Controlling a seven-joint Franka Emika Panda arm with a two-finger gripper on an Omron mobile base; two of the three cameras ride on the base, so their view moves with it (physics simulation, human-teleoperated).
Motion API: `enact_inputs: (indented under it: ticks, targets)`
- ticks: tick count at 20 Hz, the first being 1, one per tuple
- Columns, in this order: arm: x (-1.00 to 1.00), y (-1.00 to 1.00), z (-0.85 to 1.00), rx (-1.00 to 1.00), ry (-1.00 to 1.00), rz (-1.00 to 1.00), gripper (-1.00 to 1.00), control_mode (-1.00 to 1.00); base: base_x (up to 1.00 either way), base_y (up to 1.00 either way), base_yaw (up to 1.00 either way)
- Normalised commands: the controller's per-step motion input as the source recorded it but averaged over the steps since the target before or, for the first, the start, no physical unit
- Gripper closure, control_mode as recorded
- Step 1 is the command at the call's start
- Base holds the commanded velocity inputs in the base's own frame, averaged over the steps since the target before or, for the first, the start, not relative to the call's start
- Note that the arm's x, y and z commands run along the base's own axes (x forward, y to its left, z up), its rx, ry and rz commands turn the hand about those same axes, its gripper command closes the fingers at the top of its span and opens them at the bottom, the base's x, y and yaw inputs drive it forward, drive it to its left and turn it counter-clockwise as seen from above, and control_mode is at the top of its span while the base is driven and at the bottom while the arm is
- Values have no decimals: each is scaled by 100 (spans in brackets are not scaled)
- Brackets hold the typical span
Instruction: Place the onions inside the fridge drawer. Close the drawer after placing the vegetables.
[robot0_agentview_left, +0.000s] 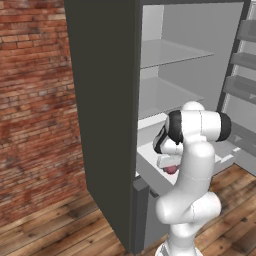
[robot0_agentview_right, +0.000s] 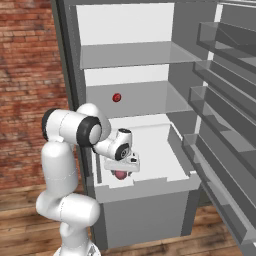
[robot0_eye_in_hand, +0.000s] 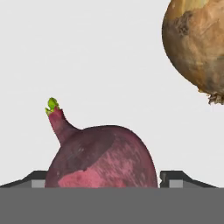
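Dark red-purple is what jumps out first: the gripper (robot0_eye_in_hand: 101, 181) is pinching a red onion (robot0_eye_in_hand: 101, 157), its two dark fingertips (robot0_eye_in_hand: 177, 179) poking out on either side of the bulb in the hand view, with the little green-tipped stem sticking up to the left. In the right base view that same red onion (robot0_agentview_right: 120, 174) hangs under the gripper (robot0_agentview_right: 121, 169) just over the white inside of the fridge drawer (robot0_agentview_right: 150, 187), near its front left corner, and the left base view shows the red onion (robot0_agentview_left: 171, 169) tucked under the hand too. I can't tell if it's already touching the drawer floor or just above it. Up in the top right of the hand view there's a golden-brown onion (robot0_eye_in_hand: 197, 43) against the white drawer bottom, apart from the red one. The drawer itself is pulled out, flat grey front panel facing the robot, white inside. Above it in the fridge (robot0_agentview_left: 102, 100) a small red ball (robot0_agentview_right: 117, 97) sits near the back of a shelf (robot0_agentview_right: 135, 100). The fridge door (robot0_agentview_right: 225, 115) is swung open on the right with its grey racks, and there's a brick wall (robot0_agentview_left: 35, 100) to the left over a wooden floor (robot0_agentview_left: 60, 230).
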Motion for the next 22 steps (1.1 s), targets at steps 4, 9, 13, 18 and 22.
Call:
enact_inputs:
  ticks: [4,9,13,18,22]
  targets:
    - [0,0,38,0,0,-6,-100,-100,0,0,0]
    - [-23,-19,60,0,-1,-14,-100,-100,0,0,0]
    - [-64,-42,57,5,-3,-19,-100,-100,0,0,0]
    - [-98,-58,33,21,-1,-30,-100,-100,0,0,0]
    - [-100,-49,9,22,-3,-30,-100,-100,0,0,0]
